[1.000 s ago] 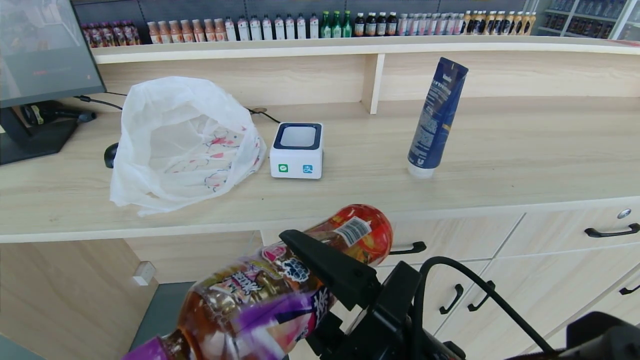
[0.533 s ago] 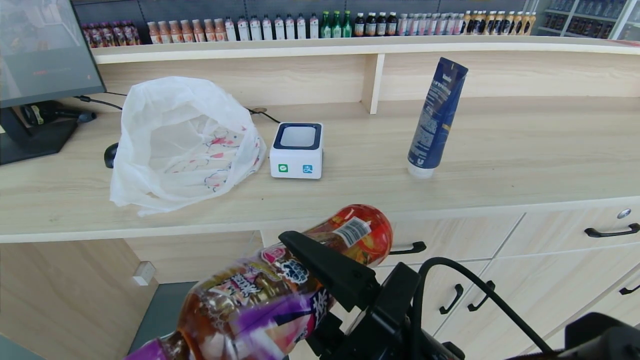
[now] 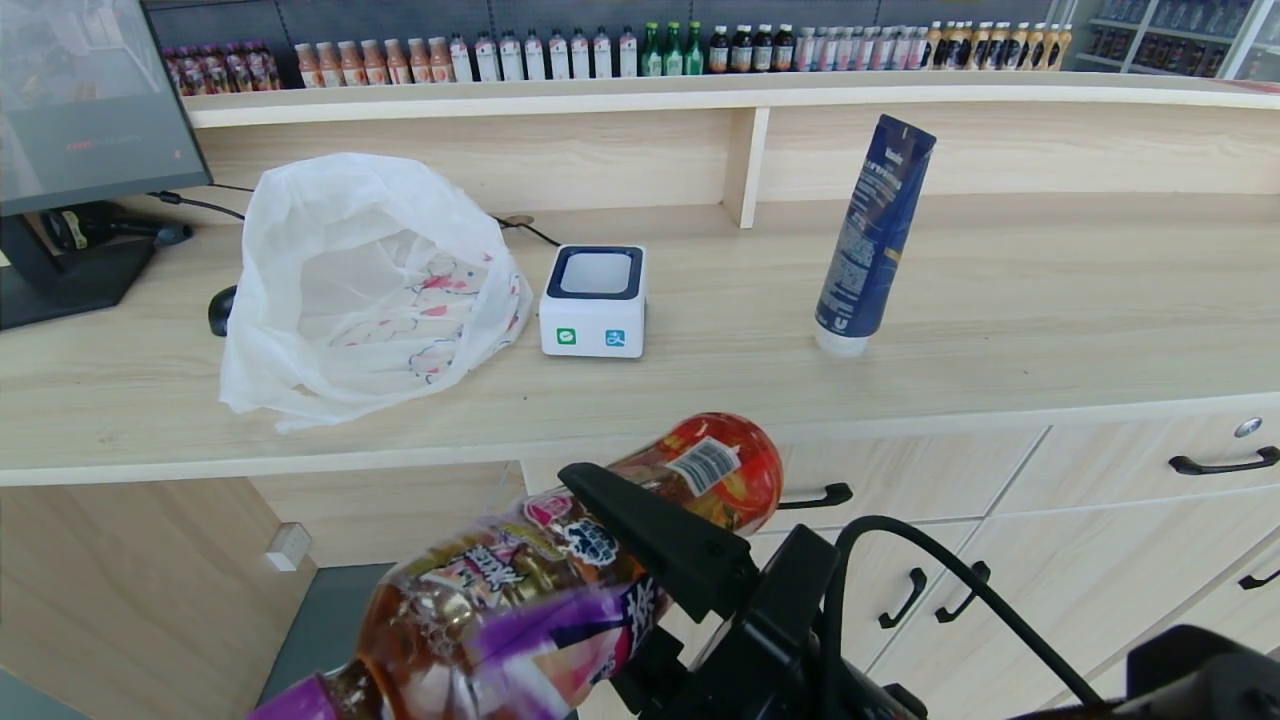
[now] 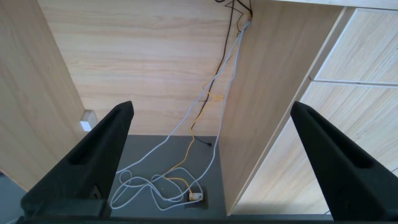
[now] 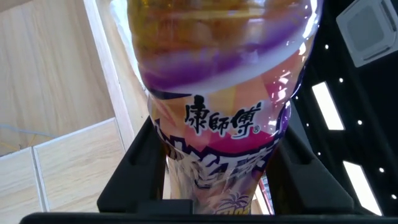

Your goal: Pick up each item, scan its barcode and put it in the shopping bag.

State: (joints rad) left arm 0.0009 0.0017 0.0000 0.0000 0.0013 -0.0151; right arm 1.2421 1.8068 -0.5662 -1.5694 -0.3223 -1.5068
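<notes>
My right gripper (image 3: pixel 600 590) is shut on a tea bottle (image 3: pixel 540 580) with a purple and orange label, held tilted below the counter's front edge, its barcode end pointing up toward the counter. Up close in the right wrist view, the bottle (image 5: pixel 217 112) sits clamped between the black fingers (image 5: pixel 134 171). A white scanner box (image 3: pixel 594 300) stands mid-counter. The white shopping bag (image 3: pixel 365 285) lies open to its left. A dark blue tube (image 3: pixel 873 235) stands on its cap at the right. My left gripper (image 4: pixel 211 162) is open, low under the counter.
A monitor on a stand (image 3: pixel 80 150) occupies the counter's far left, with a black mouse (image 3: pixel 221 310) beside the bag. A raised shelf (image 3: pixel 700 95) with a divider runs along the back. Drawers with black handles (image 3: pixel 1222 464) sit below. Loose cables (image 4: pixel 180 168) lie on the floor.
The bottle's barcode end has dipped very slightly in my right gripper. Everything else stays as it was.
</notes>
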